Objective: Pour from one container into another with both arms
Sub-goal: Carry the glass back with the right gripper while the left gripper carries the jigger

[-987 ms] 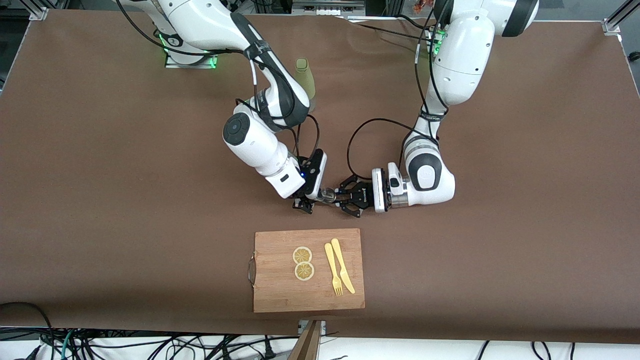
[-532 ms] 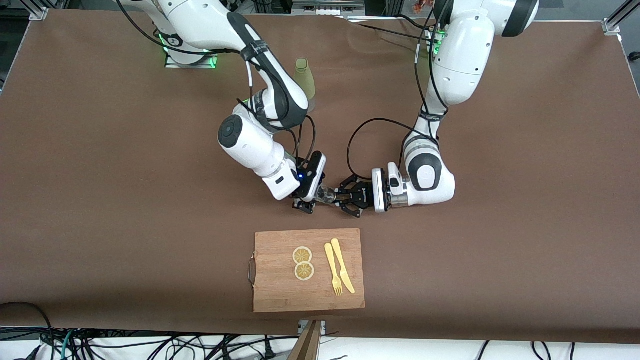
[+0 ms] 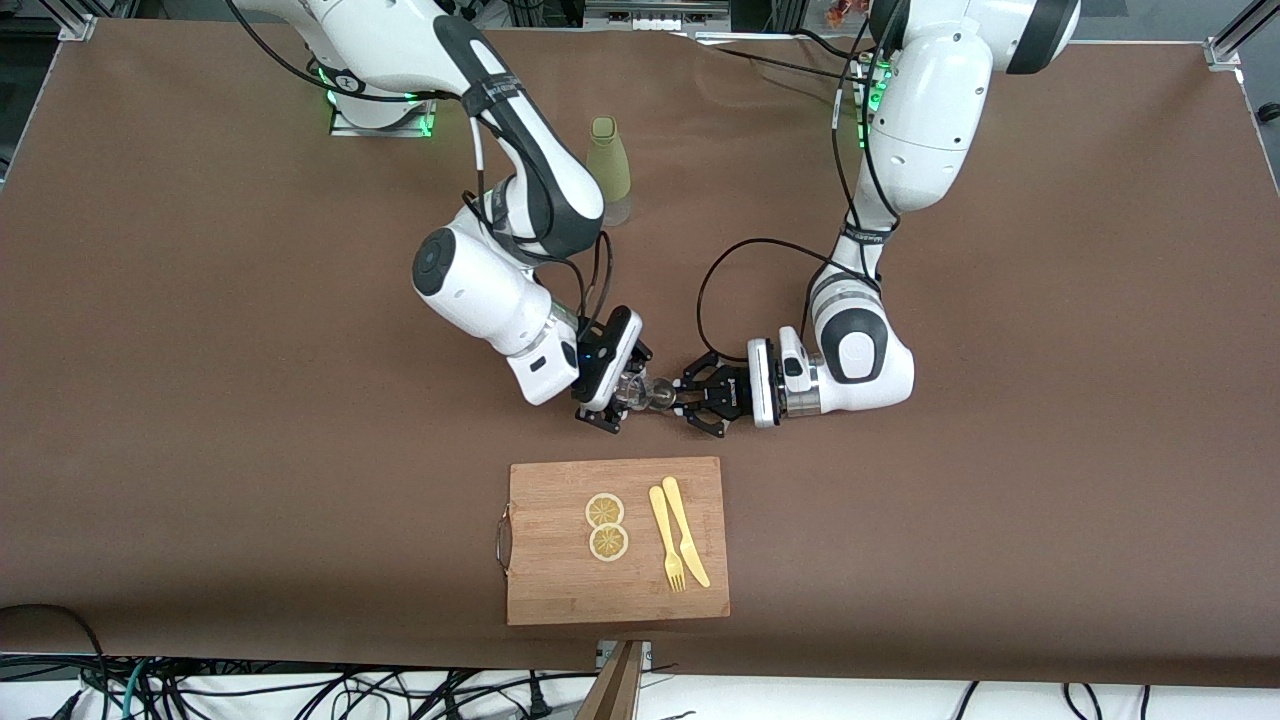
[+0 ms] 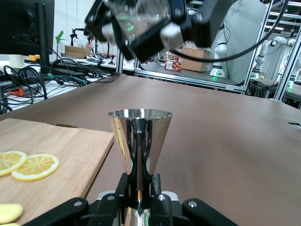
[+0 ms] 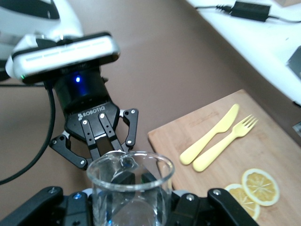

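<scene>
Even, bright overhead light covers the brown counter [image 3: 200, 400], with soft, faint shadows. The shiny steel cone-shaped measuring cup [image 4: 139, 146] shows mirror glare. The clear glass beaker [image 5: 129, 188], close to the lens, looks slightly blurred.

Clear glass beaker [image 5: 129, 188] close up; left gripper [image 5: 123, 157] just past rim, apparently gripping something; board [image 5: 225, 155] nearby.
</scene>
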Controlling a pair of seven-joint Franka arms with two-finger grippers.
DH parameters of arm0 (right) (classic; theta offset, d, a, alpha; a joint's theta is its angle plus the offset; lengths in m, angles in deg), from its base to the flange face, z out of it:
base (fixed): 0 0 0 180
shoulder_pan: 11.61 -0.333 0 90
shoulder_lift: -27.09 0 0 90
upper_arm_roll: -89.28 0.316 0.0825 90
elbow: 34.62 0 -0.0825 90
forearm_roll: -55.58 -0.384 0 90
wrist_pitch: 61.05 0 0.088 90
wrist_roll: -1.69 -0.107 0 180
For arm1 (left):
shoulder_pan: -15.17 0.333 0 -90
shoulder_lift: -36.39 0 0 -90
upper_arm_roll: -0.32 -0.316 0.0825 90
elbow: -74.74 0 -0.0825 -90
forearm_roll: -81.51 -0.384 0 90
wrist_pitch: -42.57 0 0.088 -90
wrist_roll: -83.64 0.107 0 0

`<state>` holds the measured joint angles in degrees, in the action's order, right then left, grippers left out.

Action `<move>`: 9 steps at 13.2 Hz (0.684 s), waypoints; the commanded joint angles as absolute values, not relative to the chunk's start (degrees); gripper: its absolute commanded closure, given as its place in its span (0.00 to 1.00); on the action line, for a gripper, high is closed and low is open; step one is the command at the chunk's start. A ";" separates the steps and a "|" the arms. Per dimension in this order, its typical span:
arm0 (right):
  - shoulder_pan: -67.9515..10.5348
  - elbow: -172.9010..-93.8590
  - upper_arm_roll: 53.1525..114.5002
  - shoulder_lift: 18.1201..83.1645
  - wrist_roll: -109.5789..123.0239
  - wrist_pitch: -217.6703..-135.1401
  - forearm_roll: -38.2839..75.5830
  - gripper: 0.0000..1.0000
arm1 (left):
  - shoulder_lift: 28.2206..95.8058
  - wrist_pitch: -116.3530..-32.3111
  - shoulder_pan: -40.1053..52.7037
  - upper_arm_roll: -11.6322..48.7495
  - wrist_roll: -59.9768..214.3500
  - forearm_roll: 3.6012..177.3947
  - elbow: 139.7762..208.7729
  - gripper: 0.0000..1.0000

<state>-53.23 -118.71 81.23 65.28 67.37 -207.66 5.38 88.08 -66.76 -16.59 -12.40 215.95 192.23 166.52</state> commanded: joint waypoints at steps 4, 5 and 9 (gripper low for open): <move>-44.94 -119.52 81.54 59.35 77.77 -190.03 0.41 1.00 | 87.54 -53.34 -8.57 -12.16 221.61 192.78 168.34 1.00; -42.48 -119.52 81.28 58.91 83.11 -185.72 -3.61 1.00 | 87.46 -51.23 -6.90 -12.07 222.41 190.77 169.04 1.00; -30.71 -119.61 81.28 58.91 95.62 -169.63 -6.55 1.00 | 87.19 -42.53 1.00 -12.07 226.45 184.00 172.37 1.00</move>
<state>-35.54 -118.73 80.32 59.94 90.49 -175.61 -4.85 88.14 -46.67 -2.23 -12.75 222.61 186.06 169.34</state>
